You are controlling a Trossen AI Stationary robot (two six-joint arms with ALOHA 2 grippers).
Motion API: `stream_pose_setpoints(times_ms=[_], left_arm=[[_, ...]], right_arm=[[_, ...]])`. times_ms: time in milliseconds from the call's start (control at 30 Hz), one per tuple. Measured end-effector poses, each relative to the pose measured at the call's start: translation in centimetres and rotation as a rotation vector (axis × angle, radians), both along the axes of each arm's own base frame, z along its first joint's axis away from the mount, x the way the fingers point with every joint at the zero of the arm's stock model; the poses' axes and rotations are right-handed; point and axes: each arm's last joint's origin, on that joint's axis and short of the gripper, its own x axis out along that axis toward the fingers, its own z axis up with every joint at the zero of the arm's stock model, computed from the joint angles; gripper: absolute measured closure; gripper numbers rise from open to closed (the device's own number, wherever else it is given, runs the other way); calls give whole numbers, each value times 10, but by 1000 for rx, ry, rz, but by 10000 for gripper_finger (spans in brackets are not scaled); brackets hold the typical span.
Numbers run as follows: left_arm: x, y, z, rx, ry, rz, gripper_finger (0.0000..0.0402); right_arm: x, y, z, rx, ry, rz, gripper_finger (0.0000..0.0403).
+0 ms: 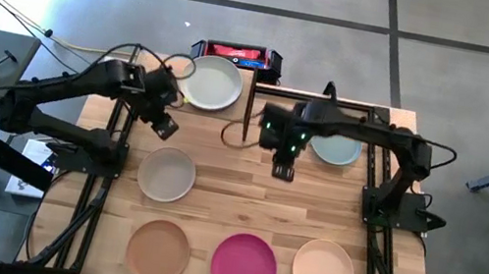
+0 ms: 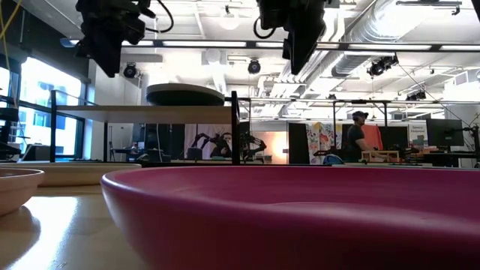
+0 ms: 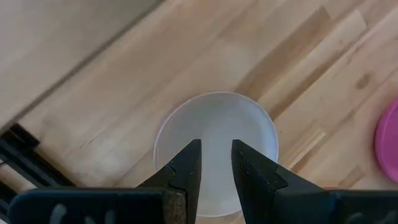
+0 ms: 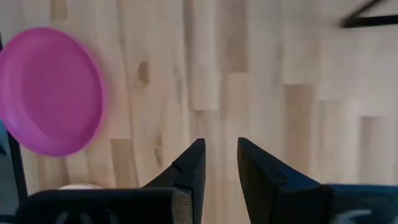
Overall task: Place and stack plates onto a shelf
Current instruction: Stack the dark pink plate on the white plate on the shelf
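My left gripper [image 1: 165, 126] hangs open above the table, pointing steeply down over an off-white plate [image 3: 214, 130] that lies flat on the wood [image 1: 166, 173]. My right gripper [image 1: 281, 168] hangs open over bare tabletop near the middle, nothing between its fingers [image 4: 221, 162]. Another off-white plate [image 1: 212, 84] rests on the raised shelf [image 2: 112, 112] at the far left. A pale green plate [image 1: 337, 151] lies at the far right, partly under the right arm. Tan [image 1: 158, 251], magenta [image 1: 243, 268] and peach [image 1: 322, 272] plates sit in a row along the near edge.
A black post [image 2: 235, 127] stands at the shelf's right end, and thin black frame bars [image 1: 331, 98] run along the far right. A red-and-black box [image 1: 236, 54] sits beyond the far edge. People and desks show in the room behind.
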Motion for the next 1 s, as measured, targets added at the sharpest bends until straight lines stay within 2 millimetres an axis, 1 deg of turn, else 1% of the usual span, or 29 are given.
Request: stream_pose_setpoints(times_ms=[200, 367, 567, 767, 1000], left_arm=[[9, -15, 1, 12, -26, -63, 323], [19, -27, 3, 19, -98, -100, 323], [28, -42, 7, 20, -172, -160, 323], [35, -53, 10, 26, -236, -214, 323], [39, -60, 12, 32, -286, -248, 323]], right_arm=[[9, 42, -30, 36, -3, -28, 331], [10, 78, -52, 67, -9, -33, 331], [6, 116, -68, 54, -22, -66, 331], [0, 147, -81, 31, -58, -106, 331], [-9, 171, -94, 37, -74, -165, 331]])
